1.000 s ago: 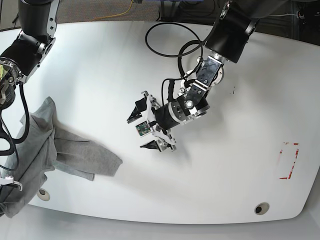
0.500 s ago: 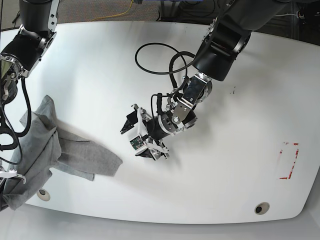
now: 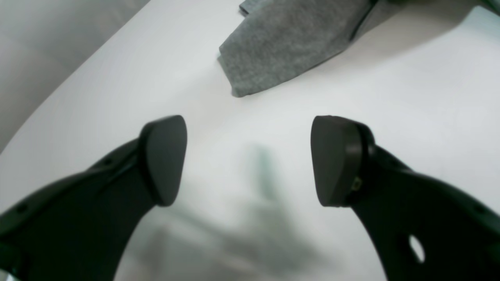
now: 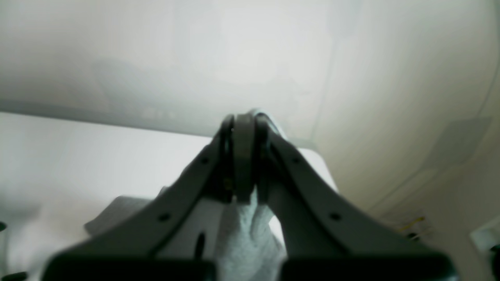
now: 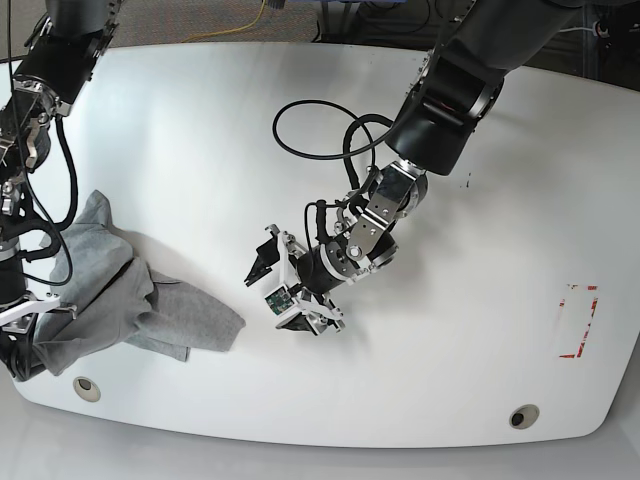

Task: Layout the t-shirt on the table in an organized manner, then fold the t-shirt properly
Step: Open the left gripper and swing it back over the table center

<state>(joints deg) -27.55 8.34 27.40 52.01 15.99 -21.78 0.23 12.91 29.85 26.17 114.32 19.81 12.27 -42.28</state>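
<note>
While the t-shirt [image 5: 120, 300] lies bunched at the desk's [image 5: 480, 330] near left corner, the right gripper's [image 4: 243, 156] jaws pinch its cloth; the left gripper [image 5: 290, 285], jaws spread and empty, nears its loose corner. Laying-out stage; next, I'd say, grasp that corner.

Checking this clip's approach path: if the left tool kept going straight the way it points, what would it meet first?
Probably the glossy white tabletop, since the open left tool angles down; skimming above it, the heather-grey cotton t-shirt's nearest flap comes first. Depth is unclear.
</note>
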